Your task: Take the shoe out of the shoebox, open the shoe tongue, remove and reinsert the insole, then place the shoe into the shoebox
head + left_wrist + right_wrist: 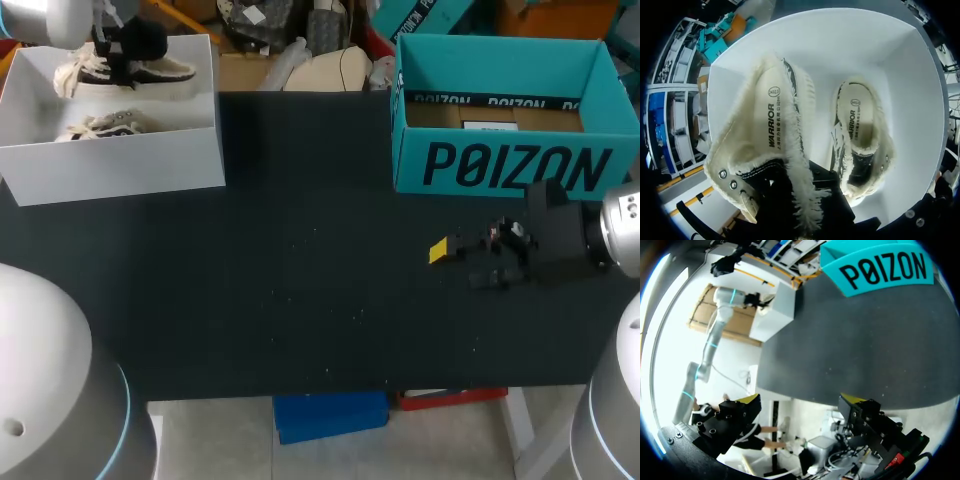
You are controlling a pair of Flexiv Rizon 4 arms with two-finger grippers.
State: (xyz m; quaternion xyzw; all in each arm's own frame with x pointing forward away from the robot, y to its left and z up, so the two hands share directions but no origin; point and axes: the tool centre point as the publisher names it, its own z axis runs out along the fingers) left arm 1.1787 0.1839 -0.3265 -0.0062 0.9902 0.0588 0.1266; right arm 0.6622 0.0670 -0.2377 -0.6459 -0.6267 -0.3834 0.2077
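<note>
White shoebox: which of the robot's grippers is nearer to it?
Left. The left gripper is at a shoe in the white shoebox; the right gripper hangs over the table before the teal box, well away.

Left arm stretched far left; right arm hovers low, jaws apart.

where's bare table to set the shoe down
Bare: the black table between the white box and teal box, down to its front edge. Crowded: the right gripper before the teal box; two shoes fill the white box.
</note>
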